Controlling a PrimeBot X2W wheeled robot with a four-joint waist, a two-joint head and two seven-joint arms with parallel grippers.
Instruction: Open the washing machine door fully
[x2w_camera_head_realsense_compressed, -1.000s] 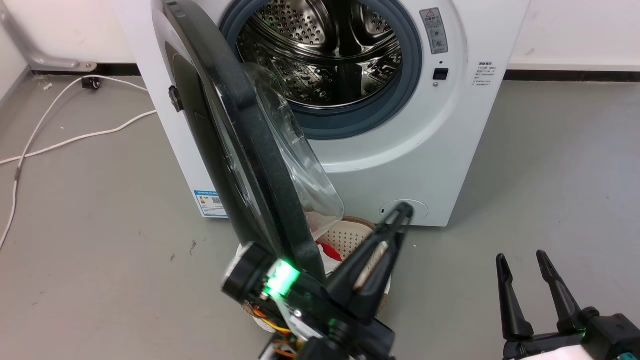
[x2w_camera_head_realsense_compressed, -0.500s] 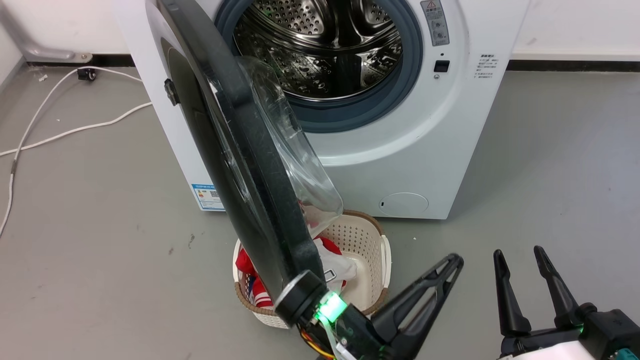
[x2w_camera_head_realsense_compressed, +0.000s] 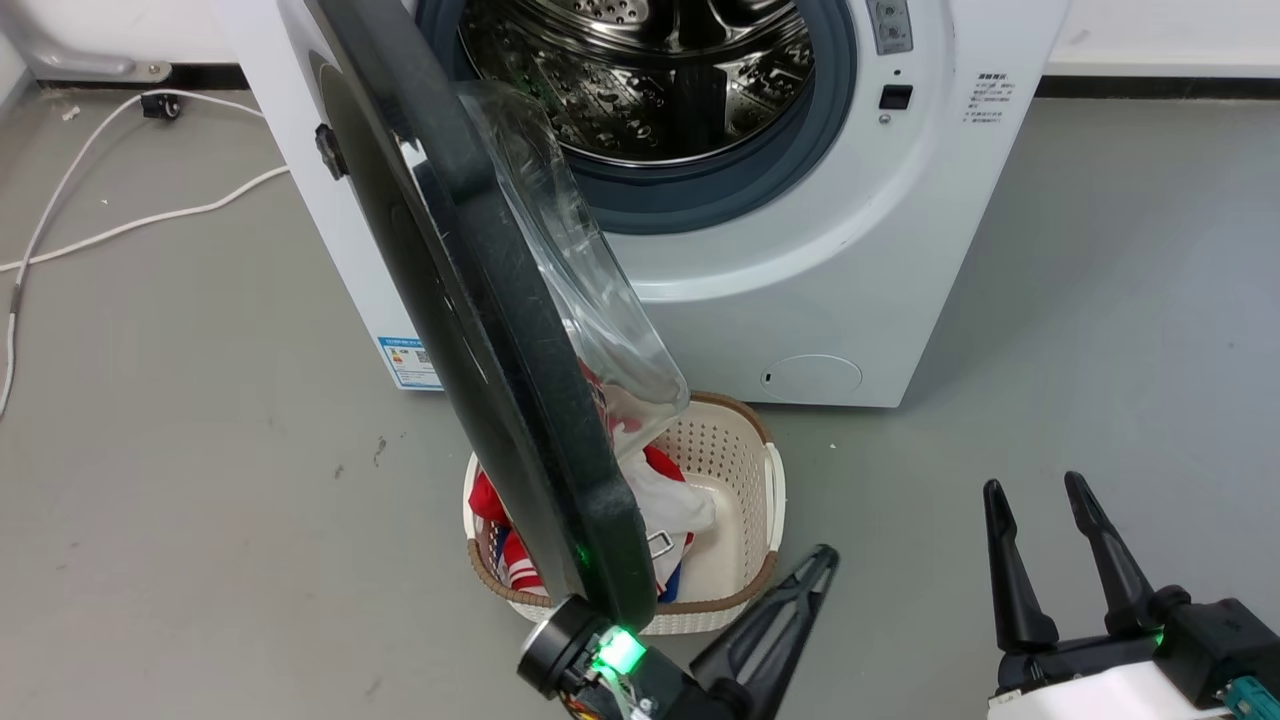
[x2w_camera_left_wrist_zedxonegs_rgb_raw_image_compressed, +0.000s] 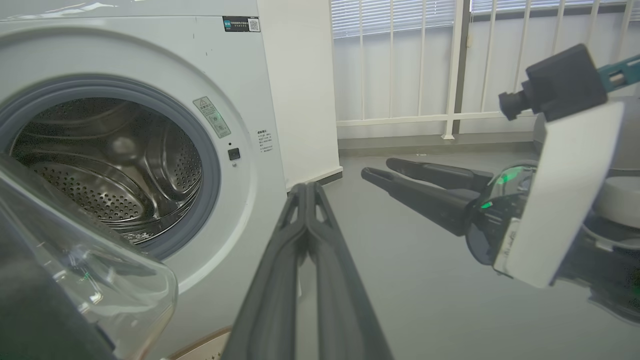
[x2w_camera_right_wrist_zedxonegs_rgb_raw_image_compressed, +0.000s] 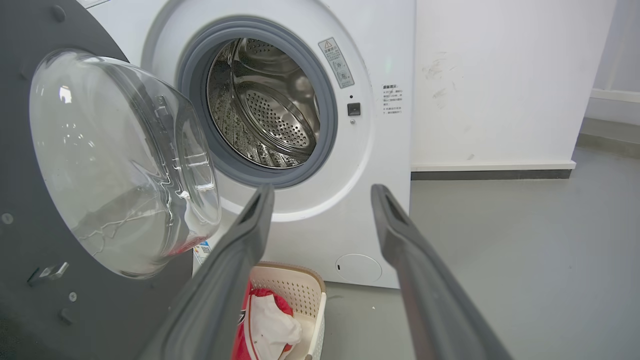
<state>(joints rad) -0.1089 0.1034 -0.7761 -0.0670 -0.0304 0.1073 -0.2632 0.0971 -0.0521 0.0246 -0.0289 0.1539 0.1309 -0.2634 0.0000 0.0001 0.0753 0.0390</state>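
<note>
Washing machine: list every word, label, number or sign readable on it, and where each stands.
No word or number on the washing machine reads clearly.
Grey sticker beside the drum opening: warning triangle; its text too small.
Printed block right of it: too small.
Blue label low on the front: blurred.
Black sticker near the top: QR code, text unreadable.

A cream perforated basket (x2w_camera_head_realsense_compressed: 735, 470) with a brown woven rim is set on the grey floor (x2w_camera_head_realsense_compressed: 200, 450). Red and white clothing (x2w_camera_head_realsense_compressed: 675, 508) is contained in it. A white cable (x2w_camera_head_realsense_compressed: 170, 216) is laid across the floor at far left.
</note>
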